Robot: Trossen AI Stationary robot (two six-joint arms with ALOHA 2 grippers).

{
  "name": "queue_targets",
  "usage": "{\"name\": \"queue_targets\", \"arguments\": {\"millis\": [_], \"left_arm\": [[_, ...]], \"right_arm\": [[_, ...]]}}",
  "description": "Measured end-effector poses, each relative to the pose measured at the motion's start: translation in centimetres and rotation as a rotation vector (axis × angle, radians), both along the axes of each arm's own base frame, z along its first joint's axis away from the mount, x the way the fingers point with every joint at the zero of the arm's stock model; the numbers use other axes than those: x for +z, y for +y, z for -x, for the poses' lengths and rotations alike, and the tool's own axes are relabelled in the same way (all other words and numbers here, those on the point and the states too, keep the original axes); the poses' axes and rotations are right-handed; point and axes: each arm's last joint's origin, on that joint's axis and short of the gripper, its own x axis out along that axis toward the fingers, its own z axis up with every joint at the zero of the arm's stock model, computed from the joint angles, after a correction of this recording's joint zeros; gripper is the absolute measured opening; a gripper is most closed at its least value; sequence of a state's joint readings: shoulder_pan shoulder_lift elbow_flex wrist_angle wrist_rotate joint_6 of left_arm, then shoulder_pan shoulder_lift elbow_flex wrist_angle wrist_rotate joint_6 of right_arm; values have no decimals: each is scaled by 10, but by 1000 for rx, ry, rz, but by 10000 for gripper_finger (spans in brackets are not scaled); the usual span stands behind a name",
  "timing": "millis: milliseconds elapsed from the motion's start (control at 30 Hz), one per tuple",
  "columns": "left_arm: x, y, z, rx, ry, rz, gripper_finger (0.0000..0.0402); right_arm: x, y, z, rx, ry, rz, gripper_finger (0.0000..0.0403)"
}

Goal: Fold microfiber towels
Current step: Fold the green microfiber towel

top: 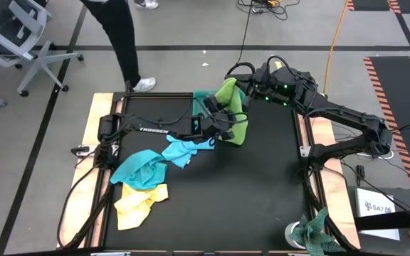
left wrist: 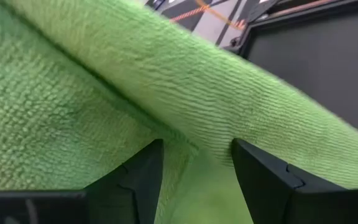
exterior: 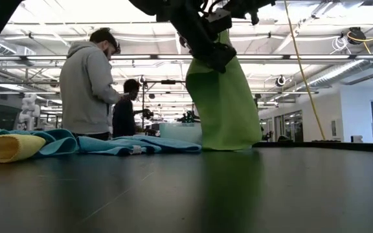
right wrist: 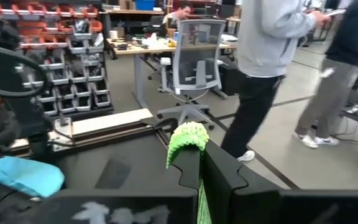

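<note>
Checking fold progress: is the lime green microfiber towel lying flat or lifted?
Lifted: the lime green microfiber towel hangs from the right gripper, shut on it, its lower edge touching the black table.

A: Where was the lime green towel (top: 231, 107)?
B: Off the mat mostly — hung up in the air near the far edge, draped down in a long fold, its bottom edge resting on the tabletop. Fuzzy ribbed pile, bunched at the top.
A: And the rest?
B: Three lay crumpled on the left side. Light blue towel (top: 185, 150) nearest the green one, approx. mid-table. Turquoise towel (top: 139, 169) just beside it, rumpled, overlapping the yellow towel (top: 139, 203) — that one lay closest to the near edge, w/ a corner folded over.
</note>
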State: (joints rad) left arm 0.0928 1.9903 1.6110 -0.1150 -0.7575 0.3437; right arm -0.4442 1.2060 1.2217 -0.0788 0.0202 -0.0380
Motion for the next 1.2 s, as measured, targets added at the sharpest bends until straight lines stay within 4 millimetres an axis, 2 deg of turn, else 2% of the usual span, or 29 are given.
{"name": "queue_targets", "arguments": {"millis": [367, 533, 900, 1200], "left_arm": [[1, 10, 5, 169, 22, -85, 195], [3, -2, 5, 193, 94, -171, 195], [4, -43, 4, 221, 46, -204, 195], [3, -35, 5, 255, -7, -159, 195]], "right_arm": [[2, 2, 1, 31, -7, 0, 0], [1, 2, 1, 31, -6, 1, 0], [1, 2, 1, 31, -6, 0, 0], [1, 2, 1, 41, -20, -31, 0]]}}
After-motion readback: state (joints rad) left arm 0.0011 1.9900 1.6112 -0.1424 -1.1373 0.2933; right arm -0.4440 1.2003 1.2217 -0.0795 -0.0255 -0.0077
